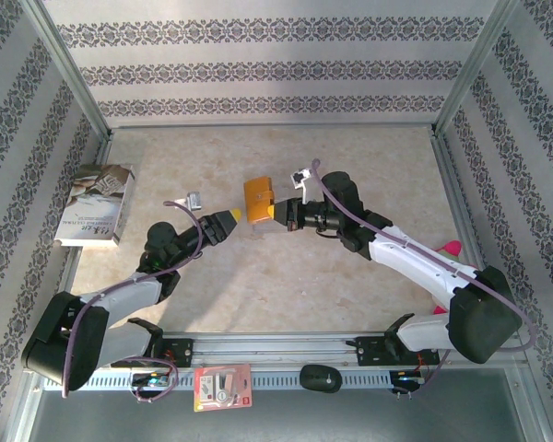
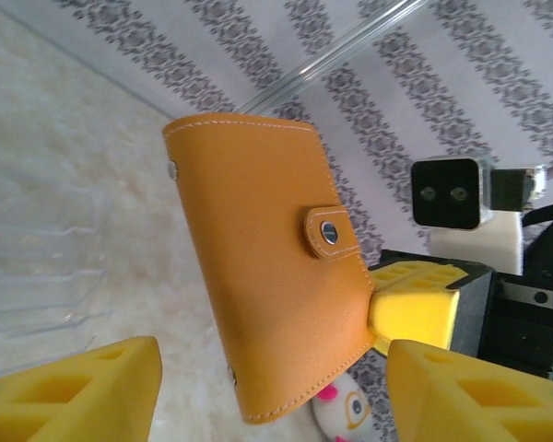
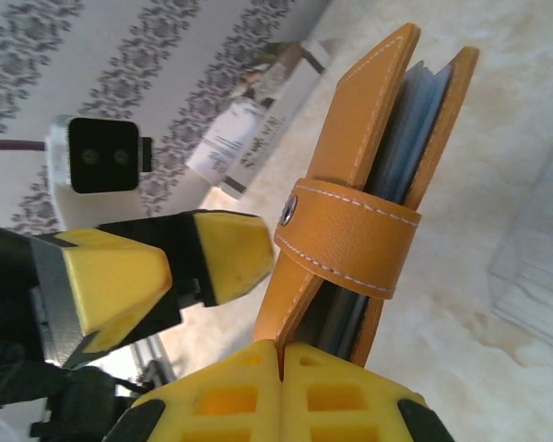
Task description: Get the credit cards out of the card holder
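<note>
Your right gripper (image 1: 278,211) is shut tight on the card holder (image 1: 257,198). On the right wrist camera its two yellow fingers (image 3: 221,405) press together on one short edge of the holder, so the holder sticks out in front of them. The holder looks lifted off the table (image 1: 350,276), over the middle and a bit toward the back.

The card holder is orange-tan and folded shut. A little strap (image 3: 350,244) goes round its open side and is snapped down. Between the two covers you can see grey-blue pockets (image 3: 419,110) peeking out. You cannot tell if the cards are in there.

Your left gripper (image 1: 229,219) is open, with its yellow fingers wide apart and nothing held. It points at the holder from the left and is just beside it. On the left wrist camera the flat cover of the holder faces you, out in front of the gap between the fingers. On the right wrist camera one left fingertip is very near the cover, close to the snap. You cannot tell if it touches.

A book (image 1: 97,204) lies on the table by the left wall. A clear plastic stand (image 2: 37,276) sits on the table near the holder. A red-and-white packet (image 1: 222,387) lies at the near edge, between the arm bases.
</note>
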Robot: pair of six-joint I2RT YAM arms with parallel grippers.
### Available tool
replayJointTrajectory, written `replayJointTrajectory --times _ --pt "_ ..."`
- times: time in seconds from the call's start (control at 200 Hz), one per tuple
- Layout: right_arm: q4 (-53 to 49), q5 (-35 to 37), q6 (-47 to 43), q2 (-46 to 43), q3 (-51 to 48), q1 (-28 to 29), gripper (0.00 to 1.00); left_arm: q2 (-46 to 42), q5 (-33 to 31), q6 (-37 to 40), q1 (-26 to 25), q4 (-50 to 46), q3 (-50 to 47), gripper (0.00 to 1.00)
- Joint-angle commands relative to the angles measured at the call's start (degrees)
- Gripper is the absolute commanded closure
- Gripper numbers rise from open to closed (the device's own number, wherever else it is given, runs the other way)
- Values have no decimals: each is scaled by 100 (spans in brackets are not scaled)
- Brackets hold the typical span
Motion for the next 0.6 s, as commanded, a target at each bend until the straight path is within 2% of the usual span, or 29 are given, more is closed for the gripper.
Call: replayJointTrajectory --times 0.0,0.19,0.305,0.5,0.595 --pt "954 -473 437 -170 70 4 100 69 225 -256 -84 917 185 33" --pt "1263 -686 670 -149 139 63 100 190 210 -304 -93 1053 262 33" --pt "1360 -790 744 -53 133 135 100 361 295 -472 -107 1428 389 38" --pt "1506 -866 885 75 -39 188 100 554 372 -574 -158 1690 504 59" --pt "1433 -770 894 74 -131 181 100 604 386 -605 -185 1735 529 76"
